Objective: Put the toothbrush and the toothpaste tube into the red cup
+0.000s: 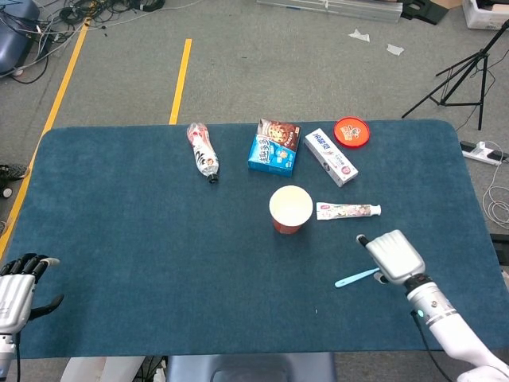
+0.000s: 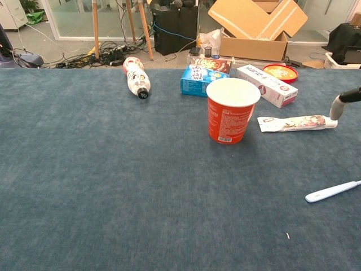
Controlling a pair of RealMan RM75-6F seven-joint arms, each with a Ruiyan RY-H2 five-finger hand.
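A: Reaching over the toothbrush [image 1: 364,276], the right hand [image 1: 395,255] hovers at its bristle end, fingers apart, holding nothing; the handle runs toward the robot's left and slightly nearer.

B: And the left hand [image 1: 14,290]?

A: Open, well apart. The toothpaste [image 1: 347,210] lies just beside the red cup [image 1: 290,208], which stands upright on the blue cloth table [image 1: 119,223].

B: Surroundings?

A: Grey floor, cables.

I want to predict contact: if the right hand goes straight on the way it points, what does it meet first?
Probably the toothpaste tube: the right hand points up-left toward it, the toothbrush under its palm. Height is unclear.
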